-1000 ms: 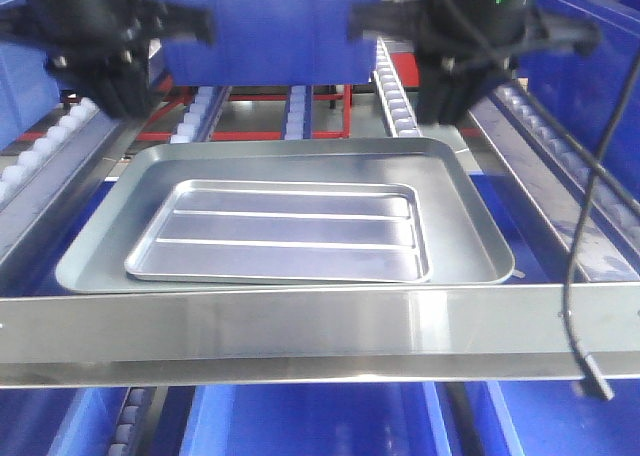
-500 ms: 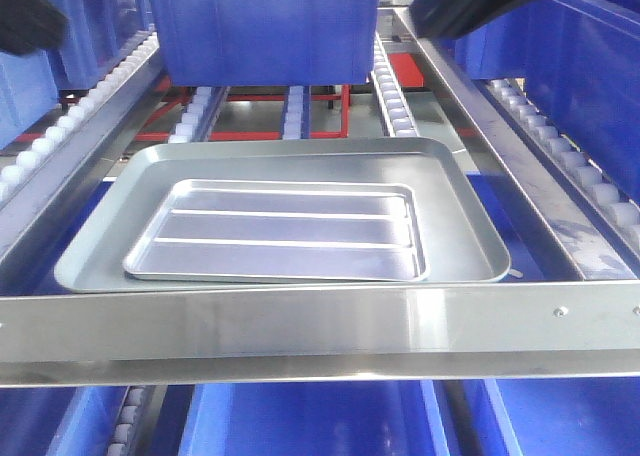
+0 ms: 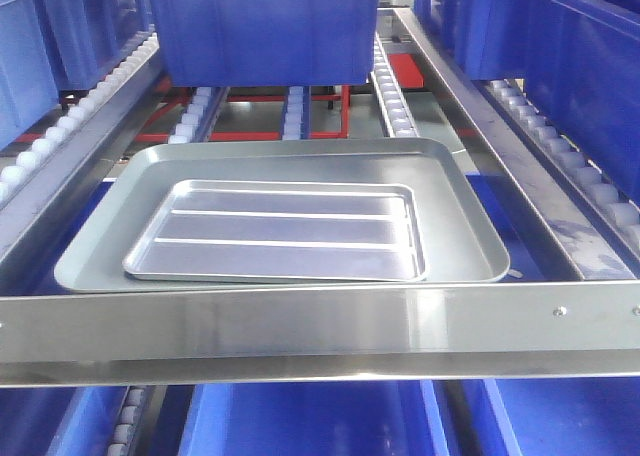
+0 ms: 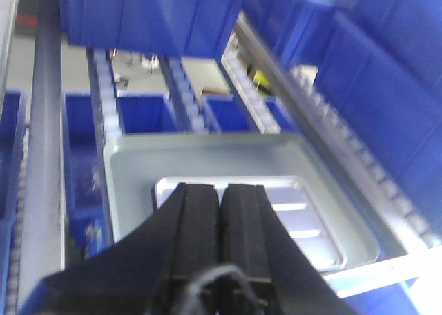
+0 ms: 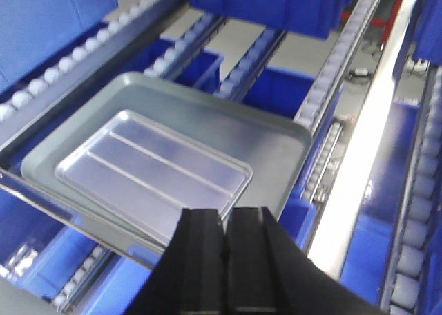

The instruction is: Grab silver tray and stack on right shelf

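Closest to the wrist cams, my left fingers [image 4: 221,222] and right fingers [image 5: 225,242] are sitting pressed together, gripping nothing, hanging above the rack. Past the polished front bar [image 3: 320,326] of the right shelf [image 3: 560,226], the silver tray [image 3: 280,231] is lying flat inside the larger grey tray [image 3: 455,211], resting on the rollers. Behind it, a blue bin [image 3: 260,26] is sitting. I'm judging placement done; nothing left but clearing out.

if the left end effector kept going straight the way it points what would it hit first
Probably the blue bin behind the silver tray; the shut left end effector points nearly level, out over the tray, though depth is unclear.
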Tool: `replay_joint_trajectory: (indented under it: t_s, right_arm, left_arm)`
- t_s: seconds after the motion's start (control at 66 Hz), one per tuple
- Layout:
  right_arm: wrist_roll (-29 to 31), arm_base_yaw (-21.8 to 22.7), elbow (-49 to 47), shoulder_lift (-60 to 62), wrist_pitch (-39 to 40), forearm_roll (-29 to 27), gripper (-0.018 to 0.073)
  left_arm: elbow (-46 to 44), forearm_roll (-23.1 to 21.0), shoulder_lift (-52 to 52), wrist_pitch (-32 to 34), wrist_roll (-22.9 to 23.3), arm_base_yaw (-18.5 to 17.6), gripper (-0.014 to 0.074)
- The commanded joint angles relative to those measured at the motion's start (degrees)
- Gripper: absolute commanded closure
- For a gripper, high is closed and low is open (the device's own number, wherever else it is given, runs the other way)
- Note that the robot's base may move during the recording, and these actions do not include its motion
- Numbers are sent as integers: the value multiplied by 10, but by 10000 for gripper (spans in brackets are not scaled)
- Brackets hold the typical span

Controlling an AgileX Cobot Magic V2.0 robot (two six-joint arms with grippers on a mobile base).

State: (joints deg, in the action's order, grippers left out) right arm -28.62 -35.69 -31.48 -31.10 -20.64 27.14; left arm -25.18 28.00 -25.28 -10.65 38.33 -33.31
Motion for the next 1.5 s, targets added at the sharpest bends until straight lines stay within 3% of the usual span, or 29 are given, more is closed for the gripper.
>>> replay_joint_trajectory:
  t_s: [0.0,0.727,0.848,0.985,1.076,1.242,1.379,1.485]
  right_arm:
    - [5,0,-12,30,45,22,503]
    - [5,3,-6,70,45,22,503]
    - [17,58,25,106,63,-10,503]
    - [135,163,111,180,108,-139,503]
    - [158,224,165,225,144,-216,502]
    - [158,299,252,306,188,-219,502]
    - [157,300,298,327,206,-219,502]
    - [157,300,334,328,264,-219,502]
  left_arm:
    - [-15,8,16,51,3,-4,680]
    - [-15,8,25,49,3,-4,689]
    - [-15,8,25,49,3,-4,689]
    - [-15,8,25,49,3,-4,689]
    - [-15,8,25,49,3,-4,689]
    - [-15,8,25,49,3,-4,689]
    - [-15,8,25,49,3,-4,689]
    - [-15,8,25,49,3,-4,689]
